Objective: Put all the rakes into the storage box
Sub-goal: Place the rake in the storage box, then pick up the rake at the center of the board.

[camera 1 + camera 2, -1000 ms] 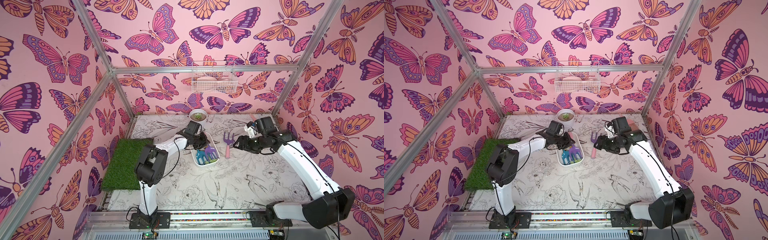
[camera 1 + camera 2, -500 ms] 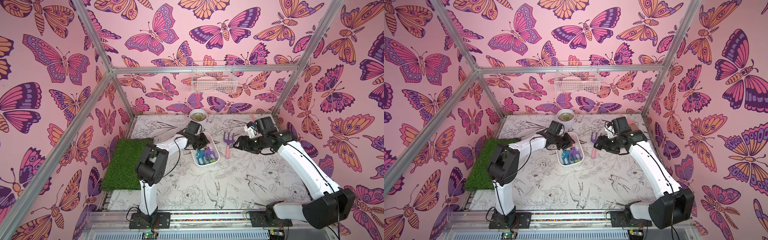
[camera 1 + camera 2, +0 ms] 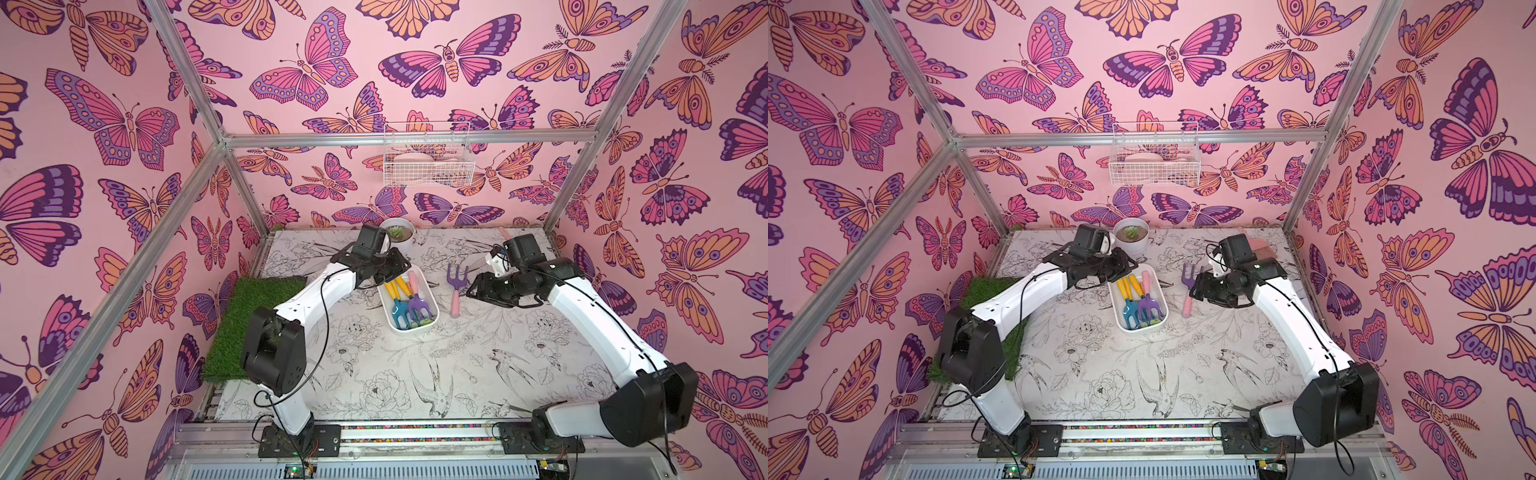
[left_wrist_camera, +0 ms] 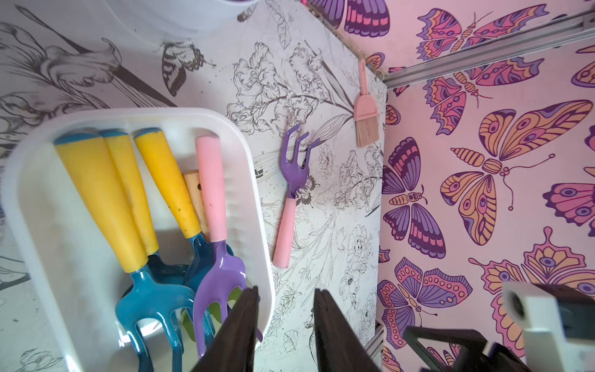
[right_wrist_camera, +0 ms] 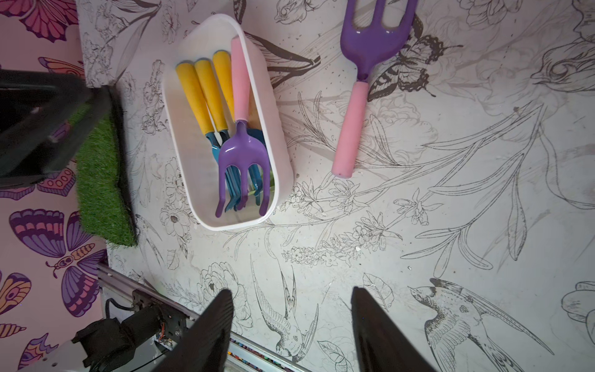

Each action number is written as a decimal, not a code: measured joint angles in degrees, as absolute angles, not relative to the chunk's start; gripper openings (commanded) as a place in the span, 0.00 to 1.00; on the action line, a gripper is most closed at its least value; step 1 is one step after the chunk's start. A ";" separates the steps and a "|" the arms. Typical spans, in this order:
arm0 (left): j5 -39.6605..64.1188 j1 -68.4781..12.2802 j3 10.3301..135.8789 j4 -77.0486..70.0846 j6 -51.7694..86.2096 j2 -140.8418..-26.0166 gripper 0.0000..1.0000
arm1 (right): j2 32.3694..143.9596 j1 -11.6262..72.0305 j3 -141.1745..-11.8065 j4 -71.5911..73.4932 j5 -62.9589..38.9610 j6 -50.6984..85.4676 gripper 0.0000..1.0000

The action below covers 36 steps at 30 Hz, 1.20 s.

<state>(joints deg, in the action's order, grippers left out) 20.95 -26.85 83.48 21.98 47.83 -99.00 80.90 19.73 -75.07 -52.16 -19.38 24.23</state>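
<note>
The storage box, a shallow white tub, sits mid-table in both top views. The rake, with a purple head and pink handle, lies inside it on top of three yellow-handled blue tools. It also shows in the left wrist view as the rake and in the right wrist view as the rake. My left gripper is open and holds nothing. It hovers at the far, handle end of the box. My right gripper is open and empty, right of the box.
A purple fork with a pink handle lies on the table between the box and my right gripper. A white plant pot stands behind the box. A grass mat lies at left, a wire basket hangs on the back wall, and a pink brush lies at back right.
My left gripper has gone from shut to open, and the rake now lies free in the box. The right jaws have narrowed a little. My left gripper has risen, and my right arm has barely shifted.
</note>
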 measured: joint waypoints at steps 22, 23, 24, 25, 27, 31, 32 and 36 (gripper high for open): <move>15.81 -17.85 53.80 34.76 42.83 -66.61 0.36 | 99.72 20.29 -84.27 -50.46 -11.38 27.46 0.61; 15.57 -17.58 52.56 34.85 43.11 -65.34 0.36 | 100.79 20.38 -84.95 -50.46 -10.63 27.75 0.60; 15.42 -17.39 51.46 34.94 43.40 -64.25 0.36 | 101.78 20.40 -85.58 -50.48 -9.98 28.12 0.60; 15.38 -17.19 50.63 34.94 43.59 -63.48 0.36 | 102.61 20.47 -86.11 -50.41 -9.32 28.36 0.59; 15.35 -16.82 48.75 34.98 44.21 -61.93 0.36 | 104.47 20.60 -87.35 -50.39 -8.12 28.69 0.59; 15.35 -16.49 46.54 34.98 45.30 -60.42 0.36 | 108.53 21.12 -90.21 -50.48 -5.96 28.71 0.57; 15.35 -16.40 46.11 34.98 45.54 -60.25 0.37 | 109.80 21.39 -91.18 -50.54 -5.54 28.71 0.56; 15.40 -16.10 45.34 34.96 46.33 -60.27 0.37 | 114.10 22.39 -94.00 -50.37 -4.03 28.73 0.55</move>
<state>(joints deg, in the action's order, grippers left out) 15.40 -16.10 45.34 34.96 46.33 -60.27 114.10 22.39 -94.00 -50.37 -4.03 28.73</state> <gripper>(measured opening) 0.371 0.551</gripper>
